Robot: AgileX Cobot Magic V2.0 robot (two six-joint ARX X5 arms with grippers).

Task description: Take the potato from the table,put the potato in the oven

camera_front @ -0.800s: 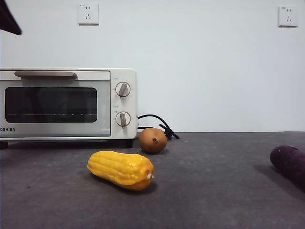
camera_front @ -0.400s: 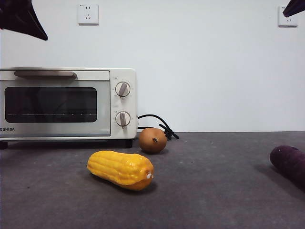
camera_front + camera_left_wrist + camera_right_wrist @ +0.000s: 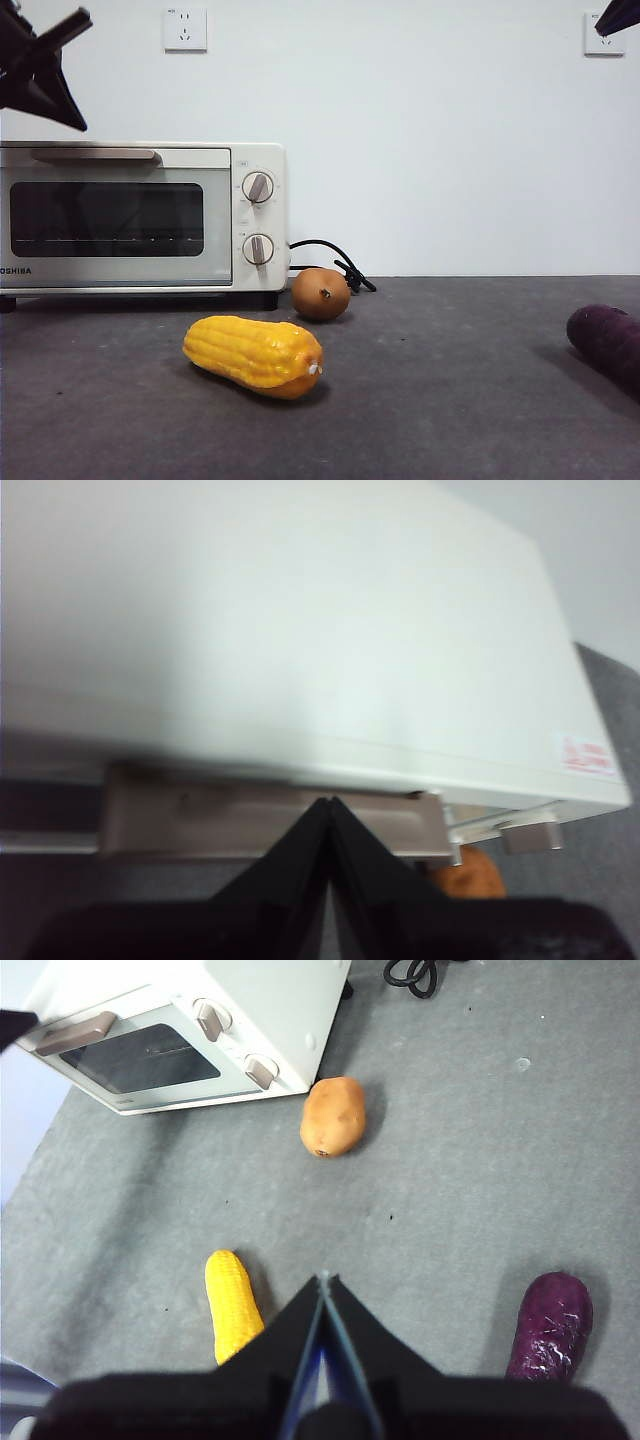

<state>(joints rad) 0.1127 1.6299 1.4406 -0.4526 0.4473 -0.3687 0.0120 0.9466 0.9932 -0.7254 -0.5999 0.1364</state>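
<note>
The oven stands on the tabletop at the left of the front view, against the back wall, its door shut and its handle along the top of the door. Two knobs sit one above the other at the door's right. The cord lies on the tabletop behind the oven's right end. The potato rests just beside the oven's right front corner, in front of the cord. The corn cob lies nearer the camera, left of the potato and apart from it. The purple vegetable lies at the far right edge, well apart from both. The left gripper hangs above the oven's handle; the right gripper hangs high over the tabletop between corn cob and purple vegetable.
</note>
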